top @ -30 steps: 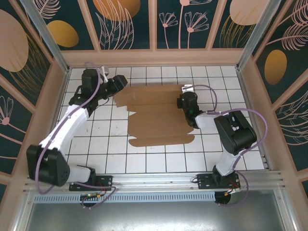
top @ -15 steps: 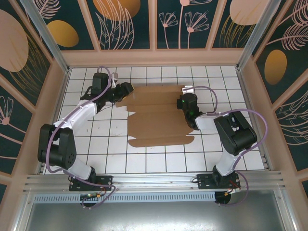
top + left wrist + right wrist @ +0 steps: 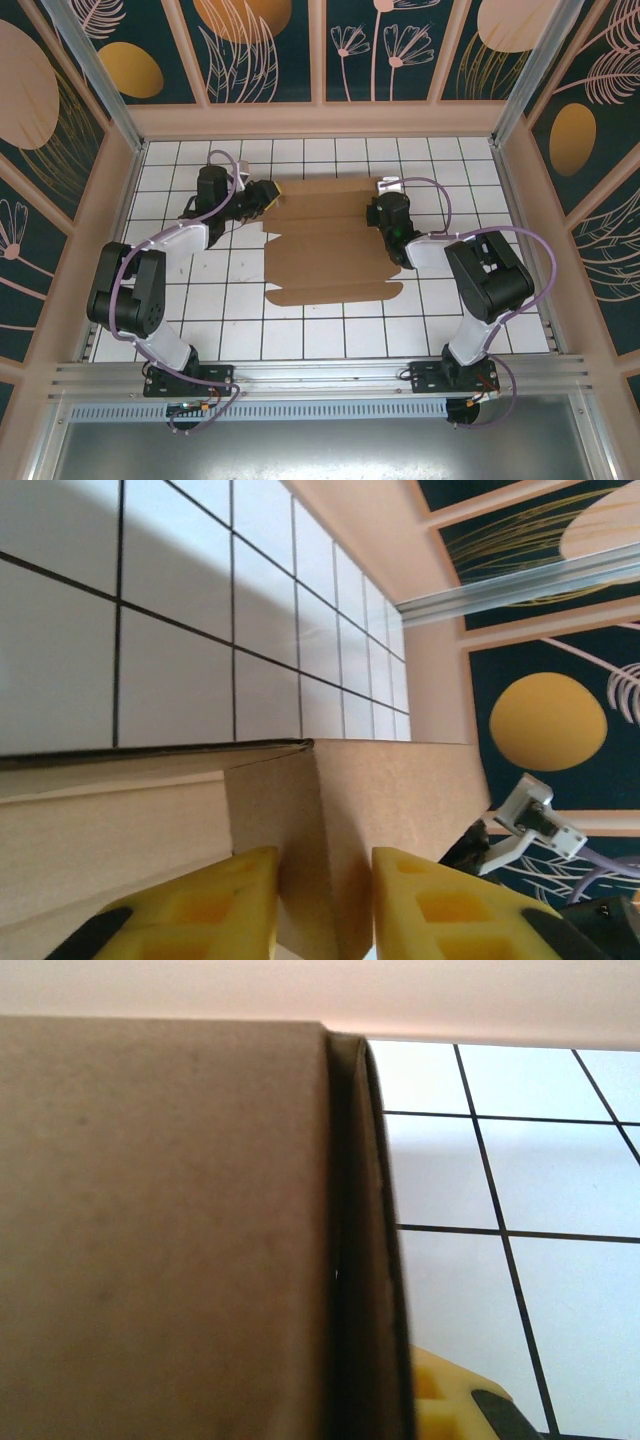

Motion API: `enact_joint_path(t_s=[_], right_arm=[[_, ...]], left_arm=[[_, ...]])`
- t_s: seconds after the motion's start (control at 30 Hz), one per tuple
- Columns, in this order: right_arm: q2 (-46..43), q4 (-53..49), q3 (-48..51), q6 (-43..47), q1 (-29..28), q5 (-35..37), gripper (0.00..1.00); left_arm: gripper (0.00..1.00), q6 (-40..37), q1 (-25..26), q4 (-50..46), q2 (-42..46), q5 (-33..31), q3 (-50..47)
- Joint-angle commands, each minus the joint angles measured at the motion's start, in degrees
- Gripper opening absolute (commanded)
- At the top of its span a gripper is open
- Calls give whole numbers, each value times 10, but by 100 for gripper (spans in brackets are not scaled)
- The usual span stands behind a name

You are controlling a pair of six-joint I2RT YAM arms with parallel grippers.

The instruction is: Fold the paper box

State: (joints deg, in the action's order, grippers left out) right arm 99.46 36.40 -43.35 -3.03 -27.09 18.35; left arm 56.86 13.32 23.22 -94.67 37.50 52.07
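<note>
The paper box point(image 3: 330, 250) lies on the white tiled floor as a brown cardboard sheet with creased panels and flaps. My left gripper point(image 3: 266, 195) is at its far left corner. In the left wrist view its yellow fingers point(image 3: 215, 905) stand on either side of a raised, folded flap of the paper box point(image 3: 400, 790), and the cardboard fills the gap between them. My right gripper point(image 3: 384, 212) sits on the box's far right edge. In the right wrist view the cardboard point(image 3: 160, 1230) stands edge-on close to the lens, and one yellow finger point(image 3: 440, 1400) shows beside it.
Pinkish walls point(image 3: 320, 120) with dark flower panels enclose the tiled floor on three sides. A metal rail point(image 3: 320, 385) runs along the near edge by the arm bases. Bare tiles point(image 3: 330, 335) lie between the box and the rail.
My left arm has swung right and brought its gripper onto the box's far left corner. The jaws have narrowed round the flap, which now stands folded up. The right arm has not moved.
</note>
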Motion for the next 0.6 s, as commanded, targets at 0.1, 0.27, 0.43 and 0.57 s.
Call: enact_joint_path(t_s=[0.1, 0.27, 0.43, 0.57], right_arm=[[4, -32, -5, -49, 3, -49, 0], [-5, -40, -1, -62, 13, -55, 0], [-10, -60, -8, -66, 18, -51, 0], [-12, -95, -21, -61, 18, -23, 0]], left_arm=[[13, 77, 2, 159, -29, 30, -41], [10, 76, 2, 171, -27, 18, -48], [18, 62, -8, 125, -8, -7, -61], [38, -32, -19, -34, 66, -78, -34]])
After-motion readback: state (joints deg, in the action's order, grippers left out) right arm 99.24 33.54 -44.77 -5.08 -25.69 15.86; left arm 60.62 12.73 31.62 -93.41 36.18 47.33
